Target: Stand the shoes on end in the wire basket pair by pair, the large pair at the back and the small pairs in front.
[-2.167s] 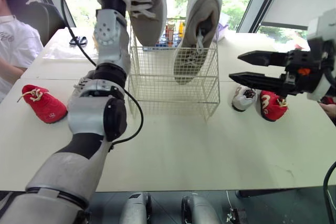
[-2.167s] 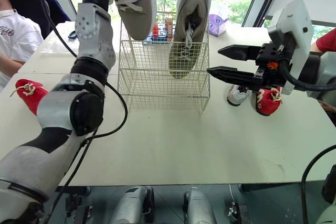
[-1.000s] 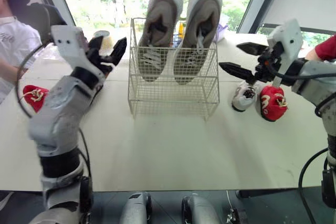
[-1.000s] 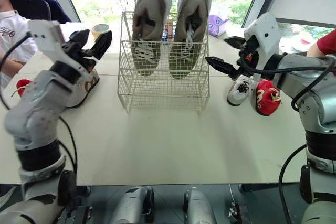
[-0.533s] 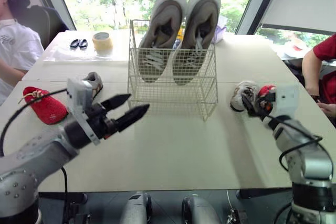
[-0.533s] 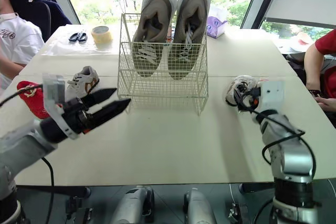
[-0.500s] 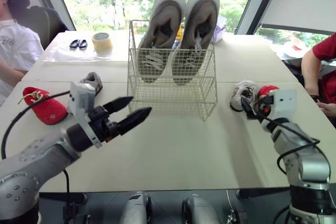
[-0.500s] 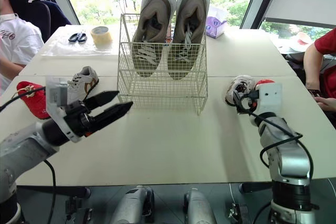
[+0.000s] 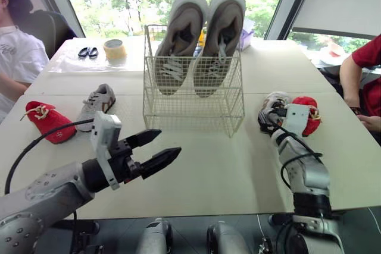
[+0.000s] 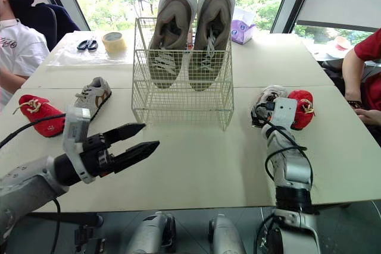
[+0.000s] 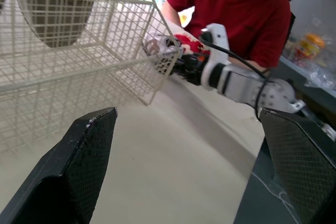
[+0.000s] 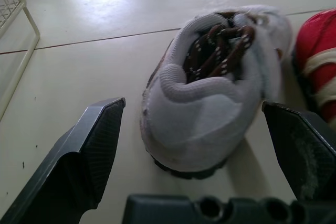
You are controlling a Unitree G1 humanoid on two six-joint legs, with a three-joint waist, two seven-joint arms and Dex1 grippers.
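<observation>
Cream table (image 9: 238,165): roll of tape (image 9: 115,48) beside black scissors (image 9: 88,52) at 11 o'clock, purple tissue pack (image 10: 242,30) at 1 o'clock. Person in white shirt (image 9: 15,57) at 9 o'clock; person in red shirt (image 9: 363,63) at 3 o'clock.

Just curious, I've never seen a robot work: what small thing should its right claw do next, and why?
Probably close the right gripper on the small grey shoe. Its open fingers straddle that shoe on the table, and the large pair already stands in the wire basket.
</observation>
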